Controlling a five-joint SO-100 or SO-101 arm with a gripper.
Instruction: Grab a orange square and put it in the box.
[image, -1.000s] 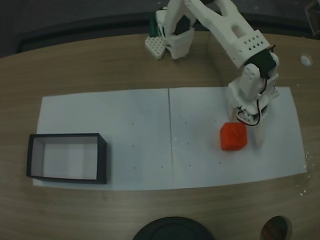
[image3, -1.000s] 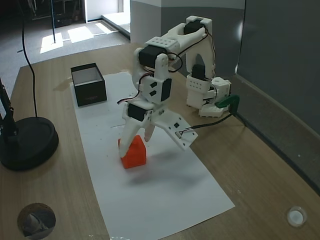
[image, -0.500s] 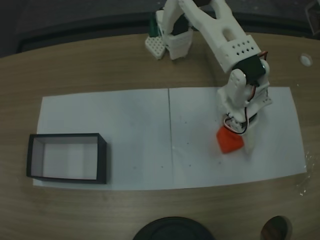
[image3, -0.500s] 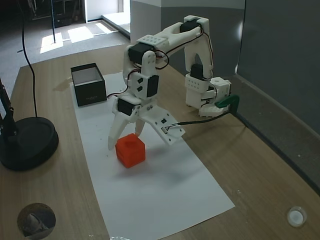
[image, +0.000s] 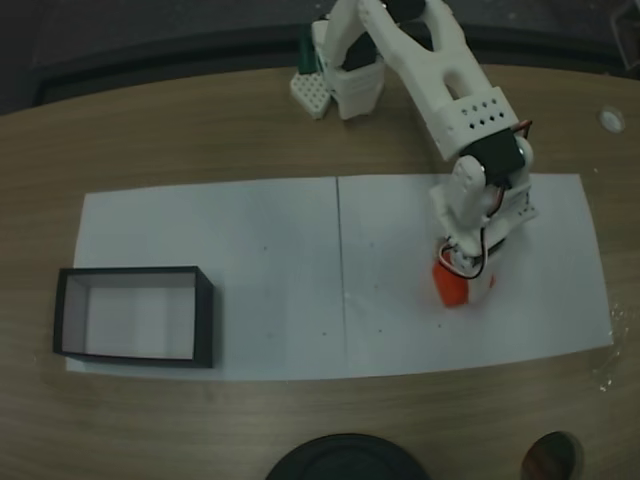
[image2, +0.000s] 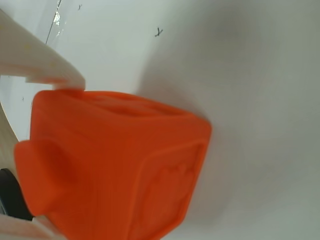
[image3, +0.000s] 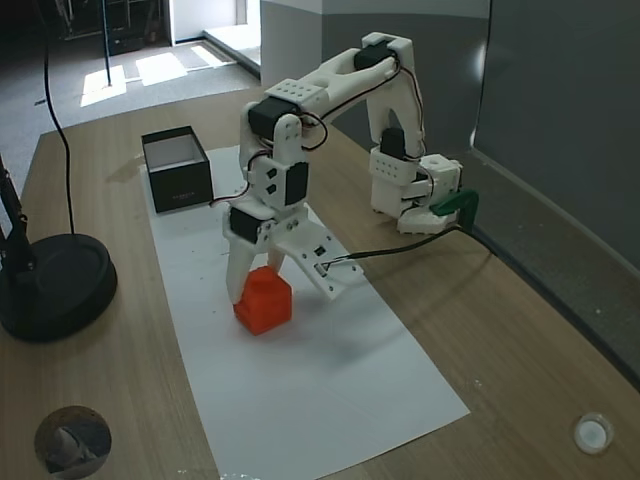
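Looking down through a fixed view, I see the white arm (image: 455, 95) reaching from its base at the top edge onto the right half of the paper sheet (image: 250, 250). Its wrist hides most of the orange square (image: 452, 288); a sliver of orange shows below the servo and wires. The gripper (image: 462, 285) is buried under its own body, so from above I cannot judge its opening. The box (image: 205, 318) sits at the sheet's lower left corner, well apart from the arm, white inside showing.

Through the wrist view, the orange square (image2: 115, 170) fills the lower left, blurred and cut off by the frame's bottom edge. One pale finger (image2: 35, 60) touches its upper corner; the other side is out of frame.

From another fixed view, the side angle is clearer. The gripper (image3: 257, 285) stands over the orange square (image3: 265, 303) with one finger (image3: 237, 278) down along the cube's left face and the wider jaw slanting off to the right. I read the jaws as spread around the cube, not clamped. The cube rests on the paper. The box (image3: 175, 170) stands at the sheet's far end. A black round base (image3: 55, 285) sits at left, partly cropped.
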